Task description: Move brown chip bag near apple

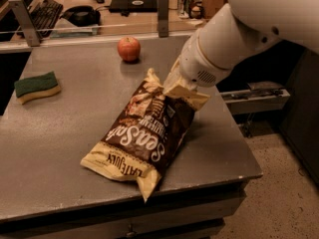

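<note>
Camera view. Looks down on a grey table spread beneath and all around the gripper. Next largest, a thick white arm, reaching in from the upper right and ending in that gripper, low over the table's right half.

Then the brown chip bag: begins right at the gripper, pale top end pressed up against the tip, and runs away from it down and to the left, bottom end flat on the table with one corner reaching the front edge. Appears propped up at the gripper end rather than lying flat. The gripper is closed and holding the bag, its tip hidden behind the wrist and the bag's crumpled top. Judging by the raised end, pinching that top.

Far left of the gripper, well apart, near the table's left edge: a green-and-yellow sponge. Smallest, the apple: beyond the gripper and to its left, near the back edge, much closer to it than the sponge, yet apart from the bag's top corner.

On progress: reach made, contact at the bag's top made. Not yet done: most of the bag's length lying on the side of the gripper away from the apple. Left to do, as a judgement: draw or lift the bag back toward the apple, stop just beside it without knocking it, then let go.
</note>
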Controlling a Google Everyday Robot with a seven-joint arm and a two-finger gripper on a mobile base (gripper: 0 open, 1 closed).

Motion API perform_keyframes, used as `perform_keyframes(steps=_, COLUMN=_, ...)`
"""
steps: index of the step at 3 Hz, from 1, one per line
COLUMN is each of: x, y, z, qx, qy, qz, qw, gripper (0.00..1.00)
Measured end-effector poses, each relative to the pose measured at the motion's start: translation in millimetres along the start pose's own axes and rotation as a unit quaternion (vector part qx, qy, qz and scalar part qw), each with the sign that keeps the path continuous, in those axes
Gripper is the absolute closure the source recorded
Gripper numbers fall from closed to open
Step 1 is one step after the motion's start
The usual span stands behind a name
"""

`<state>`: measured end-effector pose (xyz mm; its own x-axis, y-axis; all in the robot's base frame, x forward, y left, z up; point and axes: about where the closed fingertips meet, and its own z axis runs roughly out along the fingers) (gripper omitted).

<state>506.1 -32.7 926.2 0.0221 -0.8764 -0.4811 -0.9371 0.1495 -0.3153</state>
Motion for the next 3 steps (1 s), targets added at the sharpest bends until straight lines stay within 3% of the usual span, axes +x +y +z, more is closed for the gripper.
perform_keyframes(steps=1, x=-10.6, y=-57.2, z=3.4, qx=0.034, qy=-0.003, qz=-0.055, qw=0.9979, gripper=1.0)
perform_keyframes(steps=3, x=-27.7, y=-153.2, z=24.7, qx=0.066, qy=-0.01, qz=-0.116, qw=0.991, gripper=1.0)
